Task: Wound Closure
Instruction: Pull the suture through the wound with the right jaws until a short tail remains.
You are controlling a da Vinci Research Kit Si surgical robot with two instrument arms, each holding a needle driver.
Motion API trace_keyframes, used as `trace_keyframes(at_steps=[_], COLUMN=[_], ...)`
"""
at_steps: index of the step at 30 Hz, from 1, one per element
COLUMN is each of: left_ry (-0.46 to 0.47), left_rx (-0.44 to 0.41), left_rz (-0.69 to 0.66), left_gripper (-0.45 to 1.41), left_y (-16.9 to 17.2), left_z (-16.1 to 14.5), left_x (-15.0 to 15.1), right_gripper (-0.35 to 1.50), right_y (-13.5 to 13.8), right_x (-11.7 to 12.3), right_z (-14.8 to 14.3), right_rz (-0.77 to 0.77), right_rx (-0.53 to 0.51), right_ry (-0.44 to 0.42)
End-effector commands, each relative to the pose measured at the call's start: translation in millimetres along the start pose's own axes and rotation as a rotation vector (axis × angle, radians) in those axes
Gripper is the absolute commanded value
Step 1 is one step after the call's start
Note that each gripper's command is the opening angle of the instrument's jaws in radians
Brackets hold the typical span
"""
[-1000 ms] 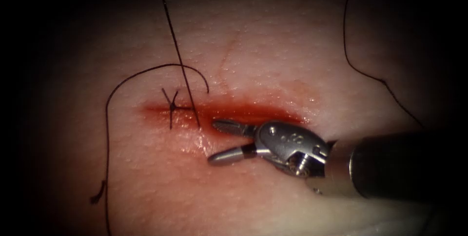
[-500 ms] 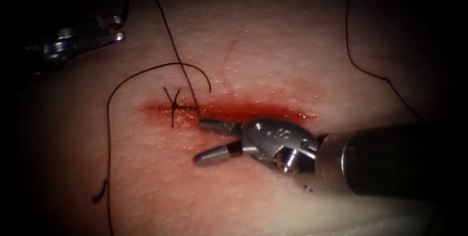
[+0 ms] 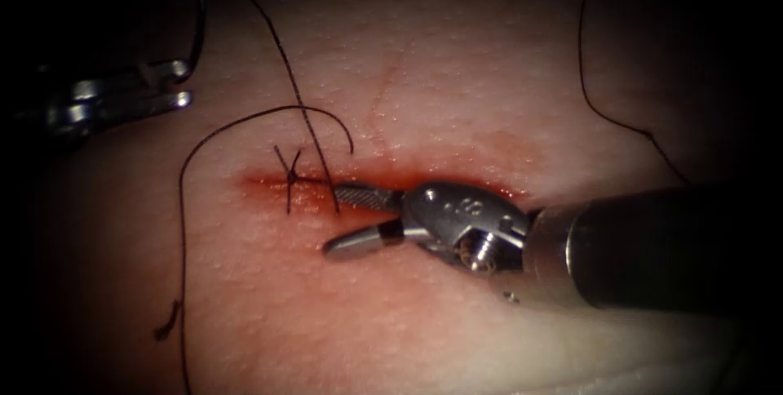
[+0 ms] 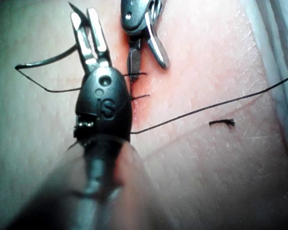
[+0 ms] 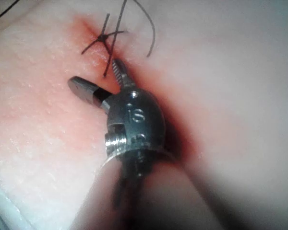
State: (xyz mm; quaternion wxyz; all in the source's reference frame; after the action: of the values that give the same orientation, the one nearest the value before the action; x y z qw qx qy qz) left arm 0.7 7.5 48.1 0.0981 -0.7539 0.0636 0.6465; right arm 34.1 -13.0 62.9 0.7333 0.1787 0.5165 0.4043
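The cut runs across the tissue, wet with red fluid. A tied stitch with short tails sits at the cut's left end. My right tool lies along the cut with its jaws open and holds nothing. Its upper jaw tip touches the thread that drops beside the stitch. In the right wrist view, the right tool stands open just short of the stitch. My left tool is at the far upper left, shut on the curved needle, which is off the tissue. The left tool grips the needle.
Slack thread loops left of the stitch and runs down the left side. Another strand trails at the upper right. A short cut piece of thread lies at the lower left, the same cut piece lying on the tissue.
The left tool has come in at the upper left with the needle. The right tool has moved left and up, its open jaws reaching the thread beside the stitch.
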Motion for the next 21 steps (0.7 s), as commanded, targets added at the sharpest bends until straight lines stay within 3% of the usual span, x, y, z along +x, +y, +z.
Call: trace_keyframes(at_steps=[1,3,4,5,6,7,8,13,17,21], left_ry=[0.005,0.007,0.009,0.009,0.009,0.009,0.009,0.009,-0.007,-0.021], left_rx=[-0.002,-0.003,-0.005,-0.005,-0.005,-0.005,-0.005,-0.009,-0.003,0.004], left_rz=[0.001,0.002,0.003,0.003,0.005,0.007,0.009,0.026,-0.008,-0.007], left_gripper=[-0.45,-0.45,-0.45,-0.45,-0.45,-0.45,-0.45,-0.45,-0.45,-0.45], left_y=[-0.1,0.1,0.2,0.3,0.4,0.5,0.7,2.3,5.3,7.7], left_z=[0.5,0.6,0.6,0.6,0.6,0.7,0.7,0.3,-0.2,-0.3], left_x=[-0.5,-0.2,-0.2,-0.2,-0.4,-0.4,-0.6,-2.4,-5.7,-5.9], right_gripper=[0.91,0.83,0.63,0.38,-0.26,-0.35,-0.35,-0.35,-0.35,-0.35], right_y=[0.0,-0.1,-0.1,-0.1,-0.1,-0.1,-0.1,-1.3,-5.3,-10.1], right_x=[-0.2,-0.2,-0.2,-0.2,-0.2,-0.2,-0.2,-0.3,-1.0,-0.5], right_z=[1.1,1.4,1.4,1.4,1.3,1.3,1.2,0.3,-1.9,-4.3], right_rz=[0.000,0.007,0.007,0.007,0.018,0.030,0.095,0.113,0.113,0.116], right_rx=[0.001,-0.005,0.000,0.000,0.001,0.001,0.000,0.002,0.023,0.047], right_ry=[0.002,0.003,0.003,0.003,0.002,0.001,-0.002,-0.006,-0.012,-0.056])
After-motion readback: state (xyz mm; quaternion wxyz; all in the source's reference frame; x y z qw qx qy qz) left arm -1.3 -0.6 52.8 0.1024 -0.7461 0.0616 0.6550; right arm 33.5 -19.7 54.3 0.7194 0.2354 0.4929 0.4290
